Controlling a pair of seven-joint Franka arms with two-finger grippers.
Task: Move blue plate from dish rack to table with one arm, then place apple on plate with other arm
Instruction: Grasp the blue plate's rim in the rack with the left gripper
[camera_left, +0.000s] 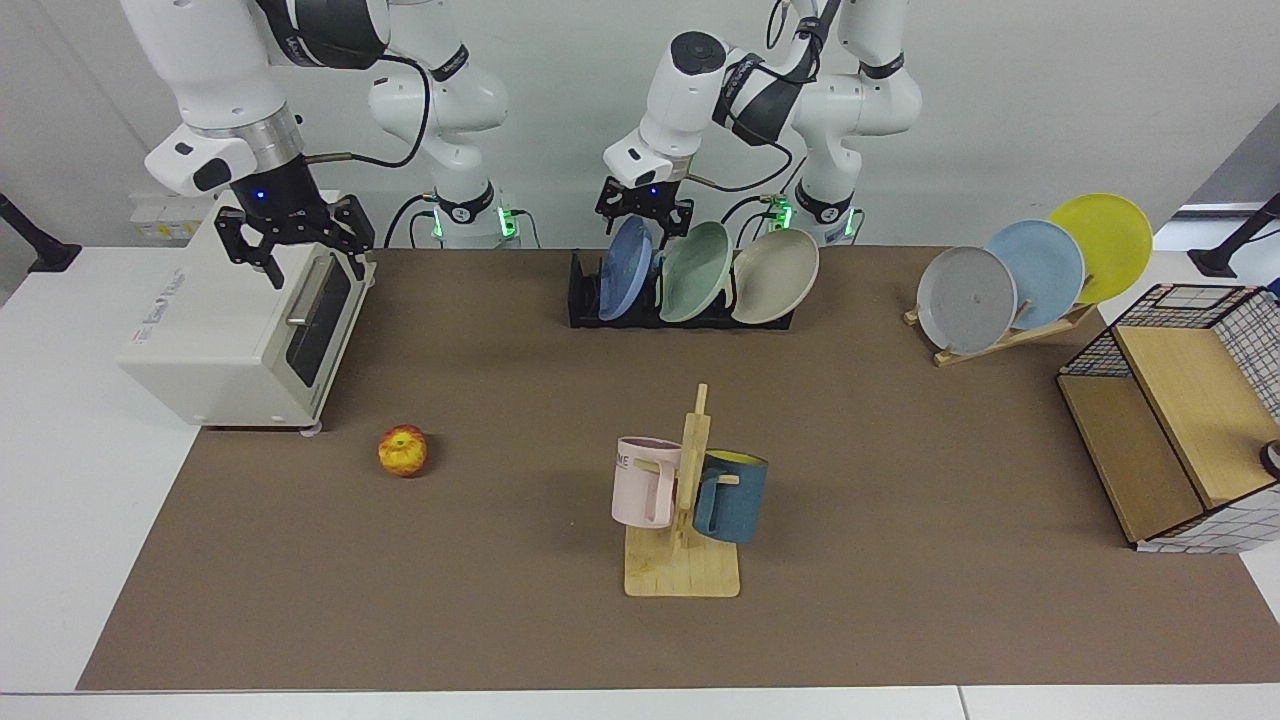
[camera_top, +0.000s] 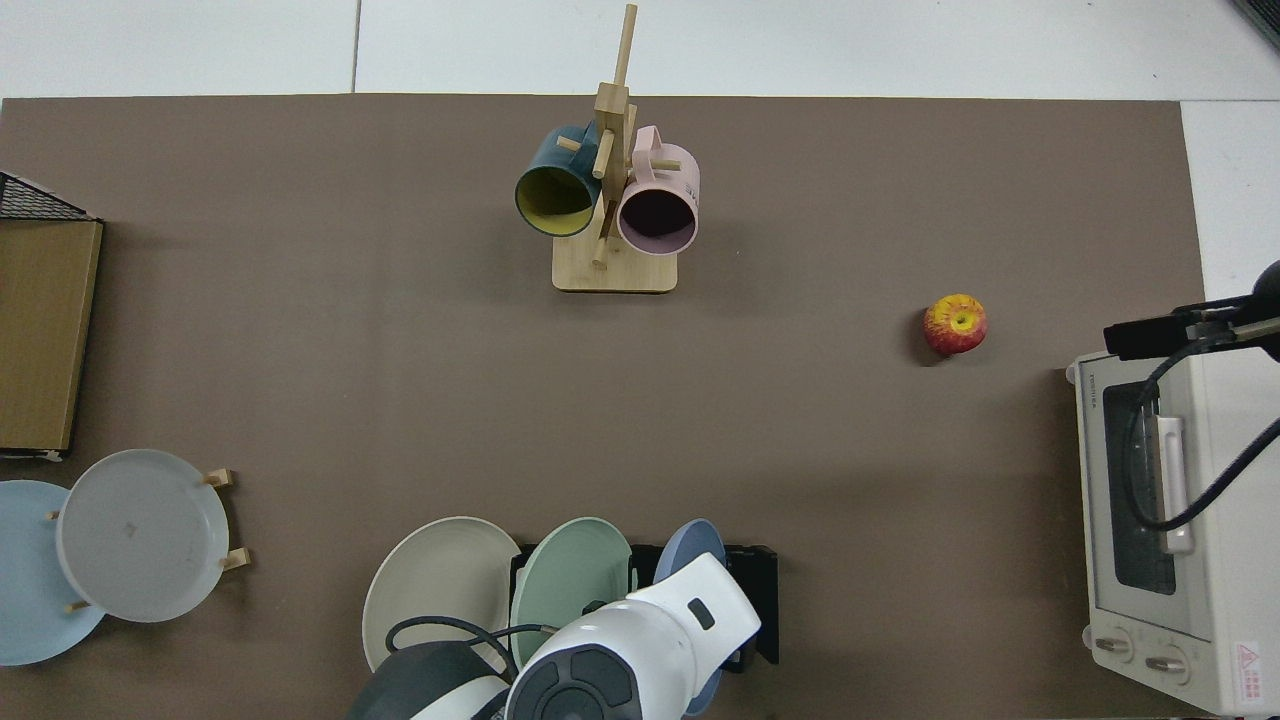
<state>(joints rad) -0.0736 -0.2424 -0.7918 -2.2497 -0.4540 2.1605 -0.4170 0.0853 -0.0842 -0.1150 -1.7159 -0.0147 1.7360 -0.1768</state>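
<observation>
— What do you see from across the table?

— The left gripper (camera_left: 645, 208) hangs just above the top edge of the blue plate (camera_left: 625, 268), which stands in the dish rack (camera_left: 585, 305). I cannot tell if its fingers are spread. The right gripper (camera_left: 297, 245) waits over the toaster oven (camera_left: 245, 335), fingers spread and holding nothing. The apple (camera_left: 403, 450) lies on the table (camera_left: 900, 480), near the oven.

— And from above?

— The left arm's wrist covers most of the blue plate (camera_top: 693, 541); the plate is in the dish rack (camera_top: 760, 600), beside the green plate (camera_top: 565, 580). The apple (camera_top: 955, 324) lies apart, near the toaster oven (camera_top: 1165, 530).
</observation>
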